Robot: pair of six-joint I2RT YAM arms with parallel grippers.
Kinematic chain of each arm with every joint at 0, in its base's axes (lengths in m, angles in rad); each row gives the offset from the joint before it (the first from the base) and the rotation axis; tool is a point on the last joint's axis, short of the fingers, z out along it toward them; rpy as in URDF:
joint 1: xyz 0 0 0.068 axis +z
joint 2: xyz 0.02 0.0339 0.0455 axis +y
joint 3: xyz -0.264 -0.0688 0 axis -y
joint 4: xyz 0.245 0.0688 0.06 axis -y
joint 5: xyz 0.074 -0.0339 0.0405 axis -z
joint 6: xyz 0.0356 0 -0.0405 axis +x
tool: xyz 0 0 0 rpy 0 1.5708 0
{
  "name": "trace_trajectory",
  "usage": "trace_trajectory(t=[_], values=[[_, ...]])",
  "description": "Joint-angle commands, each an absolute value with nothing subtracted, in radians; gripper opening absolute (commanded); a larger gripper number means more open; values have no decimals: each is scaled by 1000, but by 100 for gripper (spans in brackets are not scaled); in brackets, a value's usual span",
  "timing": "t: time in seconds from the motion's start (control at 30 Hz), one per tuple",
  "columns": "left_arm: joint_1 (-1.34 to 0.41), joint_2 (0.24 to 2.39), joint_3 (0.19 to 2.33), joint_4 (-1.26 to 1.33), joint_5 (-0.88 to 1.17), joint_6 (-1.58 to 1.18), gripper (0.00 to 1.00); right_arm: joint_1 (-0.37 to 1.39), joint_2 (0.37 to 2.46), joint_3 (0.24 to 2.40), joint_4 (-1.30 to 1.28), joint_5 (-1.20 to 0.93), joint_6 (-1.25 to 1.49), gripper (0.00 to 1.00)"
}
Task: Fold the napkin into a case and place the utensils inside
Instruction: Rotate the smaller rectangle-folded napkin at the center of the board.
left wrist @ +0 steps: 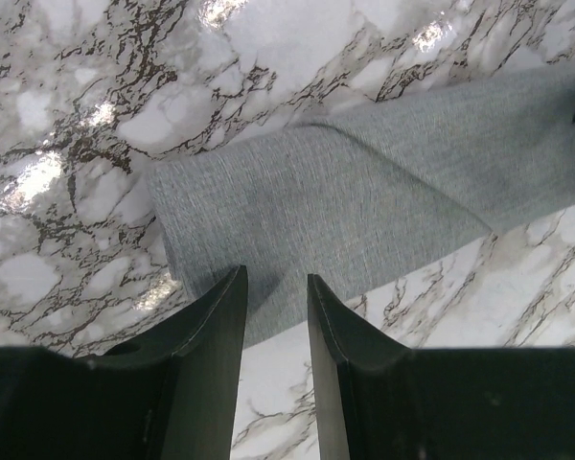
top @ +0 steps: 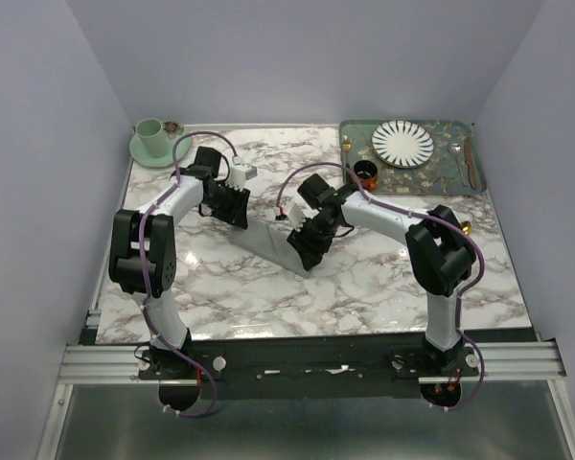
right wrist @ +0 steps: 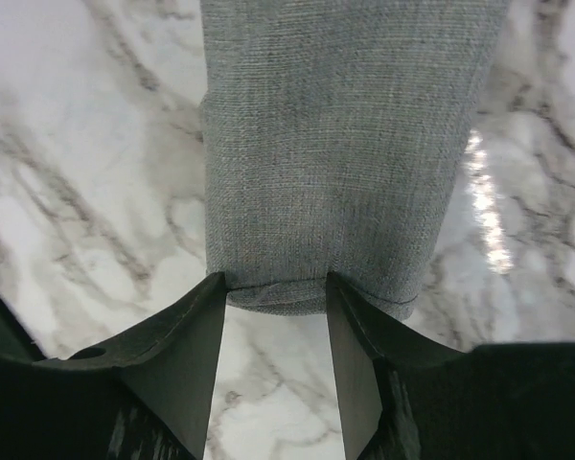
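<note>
The napkin (top: 271, 240) is folded into a narrow long grey case that lies slantwise on the marble between my two grippers. My left gripper (top: 236, 207) is open, its fingertips low over the case's upper left end (left wrist: 326, 211), with marble showing between the jaws (left wrist: 276, 278). My right gripper (top: 311, 245) is open at the lower right end, its fingertips on either side of the folded end edge (right wrist: 276, 280) of the cloth (right wrist: 335, 144). Two slim utensils (top: 464, 158) lie on the right side of the green tray (top: 356, 129), far from both grippers.
The tray at the back right also holds a striped plate (top: 402, 143) and a small gold fork (top: 347, 144). A dark cup (top: 366, 172) stands in its front left corner. A green cup on a saucer (top: 151, 140) stands at the back left. White walls enclose the table.
</note>
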State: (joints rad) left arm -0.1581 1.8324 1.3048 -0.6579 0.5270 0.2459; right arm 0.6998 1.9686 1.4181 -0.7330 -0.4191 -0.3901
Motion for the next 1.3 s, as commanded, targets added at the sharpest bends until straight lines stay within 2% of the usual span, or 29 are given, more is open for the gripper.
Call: trace_trajectory(t=[0.0, 0.23, 0.47, 0.67, 0.97, 1.2, 1.27], values=[[-141, 1763, 1301, -736, 505, 279, 42, 634, 1931, 1537, -862, -526, -299, 58], [-129, 1692, 1233, -788, 462, 285, 42, 603, 2052, 1664, -893, -486, -311, 59], [-130, 1675, 1158, -807, 374, 337, 41, 603, 2111, 1667, -907, -518, -339, 60], [-140, 1787, 1181, -740, 374, 347, 41, 606, 2100, 1560, -874, -591, -339, 61], [-225, 1968, 1367, -695, 416, 330, 41, 701, 2000, 1324, -775, -710, -263, 61], [-302, 2057, 1476, -690, 472, 279, 41, 721, 1971, 1276, -690, -773, -109, 75], [-318, 2063, 1479, -684, 486, 261, 41, 723, 1960, 1285, -683, -764, -80, 76]])
